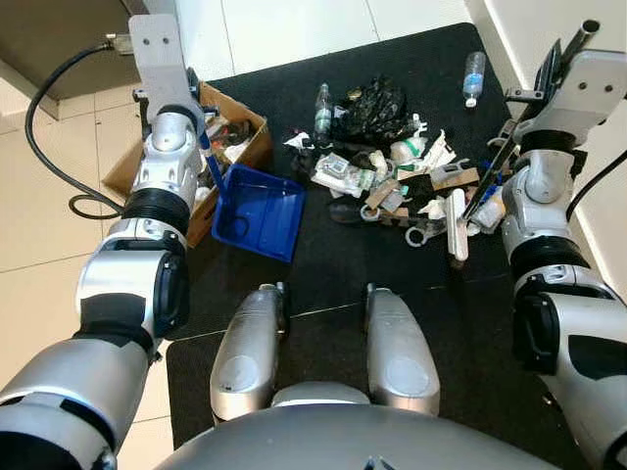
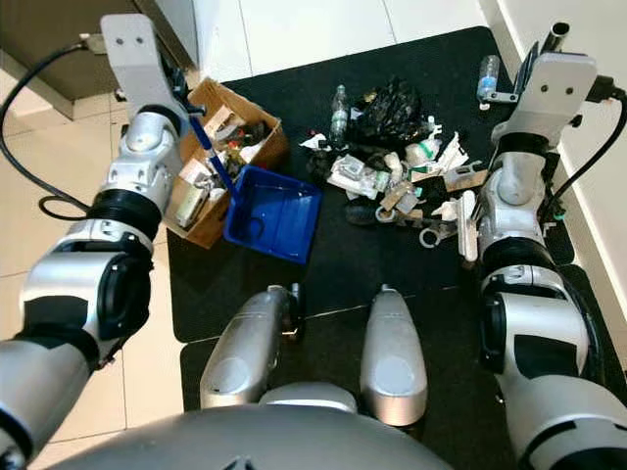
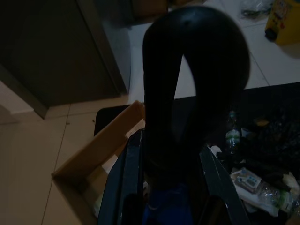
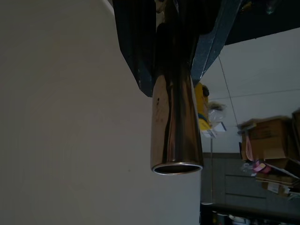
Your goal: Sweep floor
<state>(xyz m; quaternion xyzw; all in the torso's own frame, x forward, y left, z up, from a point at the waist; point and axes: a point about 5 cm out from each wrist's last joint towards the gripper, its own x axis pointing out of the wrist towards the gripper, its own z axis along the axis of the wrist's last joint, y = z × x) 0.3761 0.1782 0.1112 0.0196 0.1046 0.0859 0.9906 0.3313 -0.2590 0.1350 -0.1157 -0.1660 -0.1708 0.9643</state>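
Left eye view, blue dustpan [image 1: 260,212], litter pile [image 1: 402,181]

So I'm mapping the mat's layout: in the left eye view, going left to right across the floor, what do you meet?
Cardboard box → blue dustpan → pile of litter → clear plastic bottle.

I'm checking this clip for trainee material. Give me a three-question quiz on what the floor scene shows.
1. True or false: the dustpan lies on the black mat.
2. Which side of the dustpan is the trash pile on? A) the robot's left B) the robot's right
3. What does the right tool hold?

Key: 1 true. 2 B. 3 a shiny metal tube, seemingly a broom handle.
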